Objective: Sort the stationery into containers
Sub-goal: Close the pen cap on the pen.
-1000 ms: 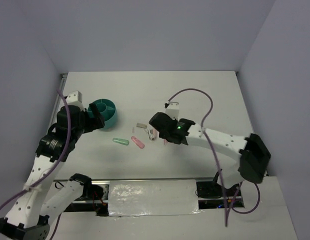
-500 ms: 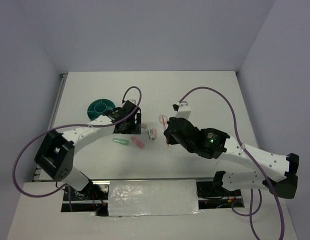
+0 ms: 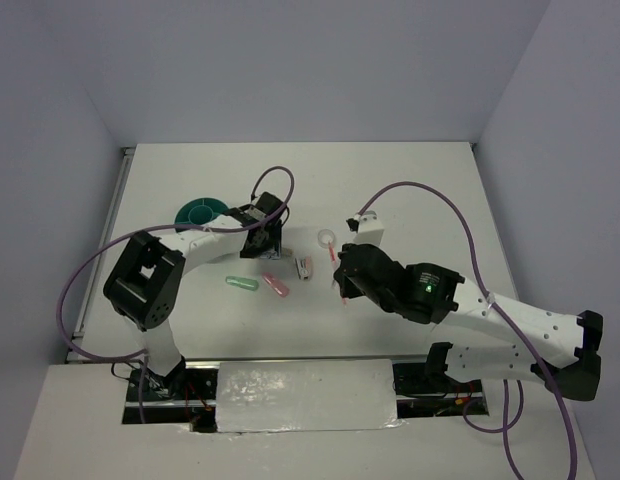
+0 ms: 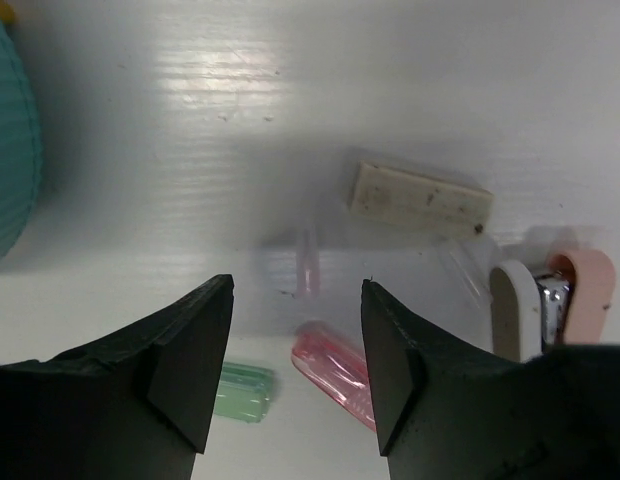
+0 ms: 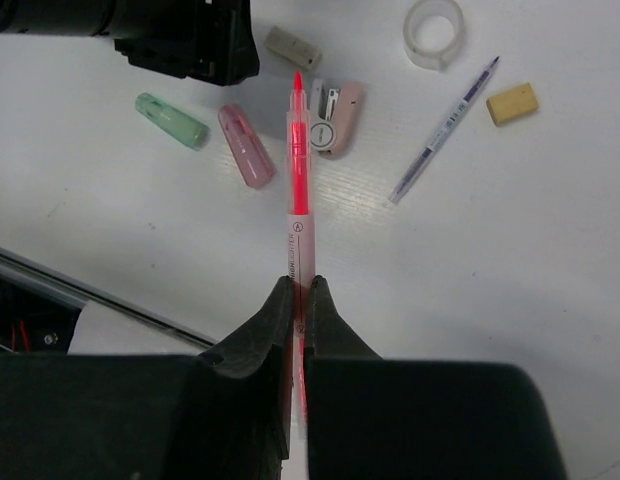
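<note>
The teal cup stands at the far left, also at the left edge of the left wrist view. My left gripper is open and empty, low over a small clear piece just behind the pink eraser, with the mint eraser beside it and the grey block just beyond. My right gripper is shut on the red-pink pen and holds it above the table. Below it lie the tape ring, thin grey pen and tan block.
A small pink-and-white stapler lies between the two grippers, right of the pink eraser. The left arm's black gripper body shows at the top left of the right wrist view. Grey walls enclose the table on three sides.
My left arm has swung from beside the teal cup to just behind the erasers. My right gripper has drawn back from the items towards the near right with the pen in it.
</note>
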Controlling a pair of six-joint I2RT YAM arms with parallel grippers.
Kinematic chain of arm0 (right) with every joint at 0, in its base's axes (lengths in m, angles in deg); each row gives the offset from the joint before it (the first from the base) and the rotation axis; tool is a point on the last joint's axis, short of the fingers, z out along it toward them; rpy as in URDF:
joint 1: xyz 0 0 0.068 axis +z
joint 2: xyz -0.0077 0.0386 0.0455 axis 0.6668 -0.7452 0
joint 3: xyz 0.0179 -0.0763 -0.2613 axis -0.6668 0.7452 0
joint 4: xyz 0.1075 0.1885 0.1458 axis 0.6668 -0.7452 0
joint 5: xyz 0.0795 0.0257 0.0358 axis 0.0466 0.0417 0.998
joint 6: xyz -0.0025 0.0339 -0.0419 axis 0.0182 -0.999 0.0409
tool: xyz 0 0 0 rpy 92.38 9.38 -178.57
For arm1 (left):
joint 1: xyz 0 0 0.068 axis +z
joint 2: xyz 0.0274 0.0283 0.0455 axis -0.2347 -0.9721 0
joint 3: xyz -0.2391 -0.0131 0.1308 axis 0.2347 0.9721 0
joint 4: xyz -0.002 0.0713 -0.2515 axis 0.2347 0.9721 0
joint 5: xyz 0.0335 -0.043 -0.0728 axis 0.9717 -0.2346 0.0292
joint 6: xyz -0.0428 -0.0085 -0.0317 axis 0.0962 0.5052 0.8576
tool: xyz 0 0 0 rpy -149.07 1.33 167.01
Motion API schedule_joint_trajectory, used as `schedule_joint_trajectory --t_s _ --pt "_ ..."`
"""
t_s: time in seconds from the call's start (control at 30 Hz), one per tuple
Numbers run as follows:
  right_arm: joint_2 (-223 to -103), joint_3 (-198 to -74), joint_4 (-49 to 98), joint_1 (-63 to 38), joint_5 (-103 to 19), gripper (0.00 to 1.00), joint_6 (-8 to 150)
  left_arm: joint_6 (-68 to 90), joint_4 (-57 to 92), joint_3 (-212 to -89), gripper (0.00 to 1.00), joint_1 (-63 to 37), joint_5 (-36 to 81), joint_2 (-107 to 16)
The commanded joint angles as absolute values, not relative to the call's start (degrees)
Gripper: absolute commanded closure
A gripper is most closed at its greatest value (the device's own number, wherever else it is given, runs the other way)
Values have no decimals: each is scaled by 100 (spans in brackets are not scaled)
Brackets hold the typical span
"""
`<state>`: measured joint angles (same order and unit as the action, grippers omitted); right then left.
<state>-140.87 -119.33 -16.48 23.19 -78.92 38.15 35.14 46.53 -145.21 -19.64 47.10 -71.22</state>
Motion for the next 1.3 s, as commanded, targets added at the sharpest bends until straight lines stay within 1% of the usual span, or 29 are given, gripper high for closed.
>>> schedule_joint_trajectory --t_s 0.0,0.17,0.33,0.37,0.4,0.43,0.63,0.87,0.9,0.97,1.0,1.07,1.1,1.17,1.2,1.23,1.27 --pt "-13965 -11923 -1607 2357 -7931 100 3931 3360 4613 -14747 35 -1851 4699 -7233" --pt "-13904 -11915 -1599 2357 -7896 100 3966 3352 4543 -14668 34 -1745 4621 -7322" --pt "-13912 -11941 -1616 2357 -7878 100 3993 3316 4472 -14659 37 -1692 4497 -7392" --pt "-13930 -11950 -1625 2357 -7887 100 4001 3308 4464 -14659 38 -1692 4497 -7401" --pt "-13956 -11976 -1625 2357 -7887 100 4001 3299 4455 -14659 41 -1692 4489 -7427" --pt "-13965 -11985 -1625 2357 -7878 100 4019 3299 4455 -14659 41 -1692 4488 -7427" --pt "-14114 -12073 -1607 2357 -7835 100 4089 3308 4306 -14510 41 -1692 4480 -7480" --pt "-14229 -12196 -1616 2357 -7817 100 4177 3351 4253 -14431 43 -1701 4497 -7647" --pt "-14229 -12187 -1607 2357 -7817 100 4177 3360 4244 -14404 48 -1701 4532 -7656" --pt "-14220 -12161 -1572 2357 -7808 100 4177 3378 4244 -14369 52 -1701 4541 -7647" --pt "-14220 -12152 -1563 2357 -7808 100 4177 3378 4244 -14360 57 -1701 4567 -7647" --pt "-14211 -12134 -1563 2357 -7808 100 4151 3387 4262 -14334 64 -1701 4576 -7647" --pt "-14203 -12117 -1546 2357 -7808 100 4142 3395 4262 -14316 74 -1701 4559 -7656" --pt "-14159 -12073 -1519 2366 -7808 100 4124 3413 4261 -14281 87 -1701 4541 -7629" --pt "-14141 -12056 -1511 2357 -7825 100 4124 3448 4270 -14246 96 -1701 4541 -7612" --pt "-14115 -12012 -1485 2357 -7843 100 4107 3457 4262 -14229 100 -1701 4533 -7533" --pt "-14062 -11968 -1458 2357 -7843 100 4115 3466 4235 -14202 100 -1701 4532 -7463"
